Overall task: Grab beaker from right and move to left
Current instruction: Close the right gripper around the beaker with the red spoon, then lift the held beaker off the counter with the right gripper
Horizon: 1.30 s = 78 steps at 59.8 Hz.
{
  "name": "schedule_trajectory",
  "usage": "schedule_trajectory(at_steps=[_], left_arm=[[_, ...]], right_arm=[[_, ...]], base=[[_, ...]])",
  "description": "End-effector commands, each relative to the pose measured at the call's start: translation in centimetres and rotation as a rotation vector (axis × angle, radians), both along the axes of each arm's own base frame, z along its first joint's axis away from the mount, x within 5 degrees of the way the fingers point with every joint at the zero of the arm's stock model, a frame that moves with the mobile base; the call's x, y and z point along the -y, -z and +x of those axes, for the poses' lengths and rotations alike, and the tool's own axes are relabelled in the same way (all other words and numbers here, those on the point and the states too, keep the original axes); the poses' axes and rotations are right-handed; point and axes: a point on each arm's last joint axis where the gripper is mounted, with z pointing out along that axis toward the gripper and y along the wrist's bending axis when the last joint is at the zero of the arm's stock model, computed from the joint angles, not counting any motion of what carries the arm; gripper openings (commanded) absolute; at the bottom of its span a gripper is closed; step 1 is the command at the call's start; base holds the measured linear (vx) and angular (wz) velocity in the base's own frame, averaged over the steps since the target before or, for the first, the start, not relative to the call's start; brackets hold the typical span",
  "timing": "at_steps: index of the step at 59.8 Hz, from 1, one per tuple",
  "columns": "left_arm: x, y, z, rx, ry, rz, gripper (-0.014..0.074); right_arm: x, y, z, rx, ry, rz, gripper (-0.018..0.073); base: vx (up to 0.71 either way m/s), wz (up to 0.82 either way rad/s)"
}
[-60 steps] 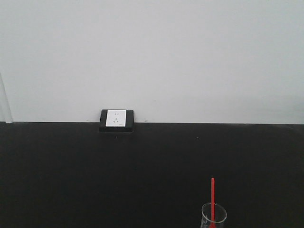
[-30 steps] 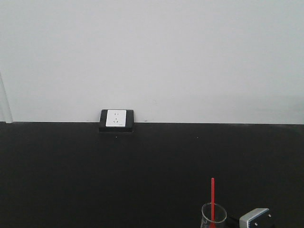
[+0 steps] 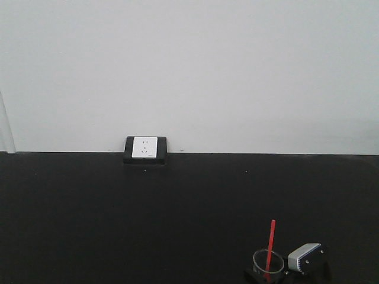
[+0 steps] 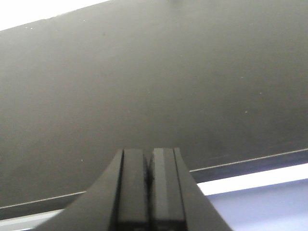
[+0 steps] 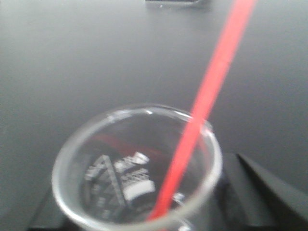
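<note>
Background: plain white wall behind a matte black bench.
Wall fitting: white socket in a black frame, sitting where the wall meets the bench, left of centre in the front view.
Beaker: small clear glass beaker at the bottom edge of the front view, right of centre. Its base is cut off by the frame, so whether it rests on the bench cannot be told.
Beaker detail: white printed markings show through the glass in the right wrist view, blurred and unreadable.
Rod: red stirring rod stands in the beaker, its top leaning to the right and rising well above the rim.
Right gripper: at the beaker, its grey housing just to the right of the glass in the front view.
Right fingers: one dark finger on each side of the beaker, closed in against the glass wall and holding it between them.
Left gripper: above bare bench near its front edge, well apart from the beaker.
Left fingers: pressed together, pad to pad, holding nothing.
</note>
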Motion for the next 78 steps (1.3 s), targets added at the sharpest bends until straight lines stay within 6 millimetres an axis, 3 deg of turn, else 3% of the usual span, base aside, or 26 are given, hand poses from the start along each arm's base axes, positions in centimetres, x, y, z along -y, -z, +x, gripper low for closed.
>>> schedule_trajectory(at_steps=[1, 11, 23, 37, 46, 59, 69, 78], left_arm=[[0.1, -0.1, 0.2, 0.064, 0.011, -0.003, -0.0006], [0.1, -0.1, 0.2, 0.064, 0.011, -0.003, -0.0006], [0.1, -0.1, 0.2, 0.064, 0.011, -0.003, -0.0006], [0.1, -0.1, 0.2, 0.064, 0.011, -0.003, -0.0006], [0.1, -0.1, 0.2, 0.064, 0.011, -0.003, -0.0006], [0.1, -0.1, 0.2, 0.064, 0.011, -0.003, -0.0006], [0.1, -0.1, 0.2, 0.064, 0.011, -0.003, -0.0006], [0.1, -0.1, 0.2, 0.064, 0.011, -0.003, -0.0006]], right_arm=[[-0.3, -3.7, 0.6, 0.217, -0.021, 0.141, 0.0335], [-0.4, -4.0, 0.5, 0.200, -0.038, 0.144, -0.0017], [-0.1, -6.9, 0.5, 0.067, 0.022, 0.206, -0.0003], [1.2, -13.4, -0.9, 0.010, 0.180, 0.092, -0.0003], [2.0, -18.3, -3.5, 0.008, 0.274, 0.031, -0.0003], [3.0, -24.8, -9.3, 0.096, 0.365, -0.022, -0.0003], [2.7, -27.9, -13.8, 0.149, 0.327, 0.013, -0.0003], [2.5, -28.8, -16.3, 0.144, 0.317, 0.068, -0.0003]], base=[[0.00, 0.00], [0.00, 0.00], [0.00, 0.00], [0.00, 0.00], [0.00, 0.00], [0.00, 0.00], [0.00, 0.00], [0.00, 0.00]])
